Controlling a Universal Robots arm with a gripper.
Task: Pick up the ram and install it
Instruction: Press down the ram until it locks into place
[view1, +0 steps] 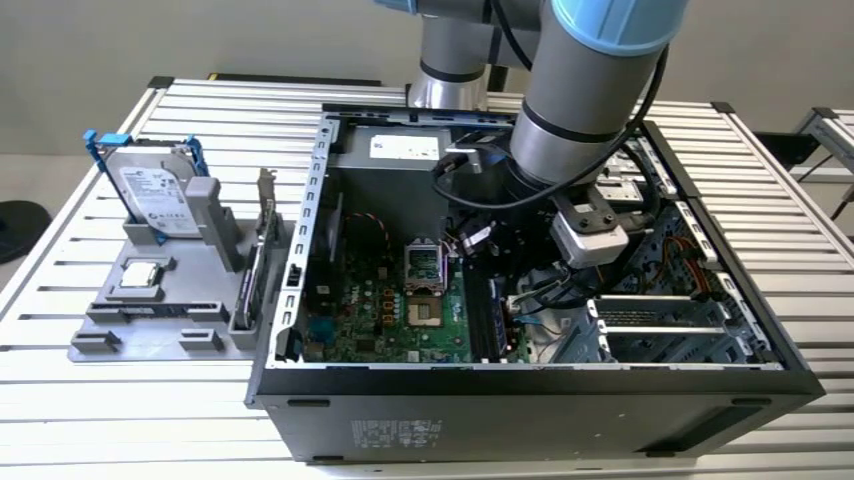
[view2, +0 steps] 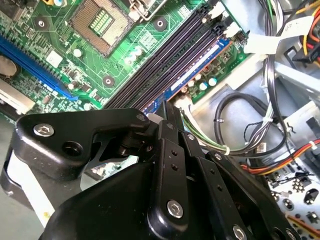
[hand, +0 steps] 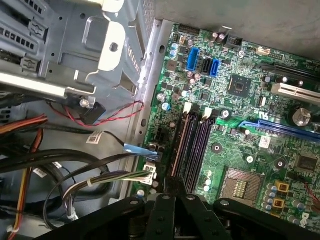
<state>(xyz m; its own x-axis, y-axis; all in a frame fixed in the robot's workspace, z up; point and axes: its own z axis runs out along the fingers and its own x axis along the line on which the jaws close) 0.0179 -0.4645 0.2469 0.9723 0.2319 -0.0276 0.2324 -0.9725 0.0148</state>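
Note:
The ram (view2: 200, 72) is a thin blue-edged stick standing on edge in the outermost memory slot, next to the motherboard's edge. In the first wrist view the ram (hand: 180, 145) runs away from the fingertips toward the white slot latches. My gripper (view2: 166, 107) is down inside the open computer case, over the middle of that slot. Its black fingers (hand: 165, 197) are drawn together on the stick's top edge. In the exterior view the gripper (view1: 527, 298) hangs under the arm's grey wrist, just to the exterior view's right of the motherboard (view1: 380, 310).
Empty dark memory slots (hand: 200, 145) lie beside the ram, and the open CPU socket (view2: 100, 22) is nearby. Bundled cables (hand: 75, 172) and a metal drive cage (view1: 661, 320) crowd the other side. A grey tray (view1: 100, 345) outside the case holds a hard drive (view1: 154, 195), a CPU chip (view1: 143, 275) and an upright expansion card (view1: 254, 270).

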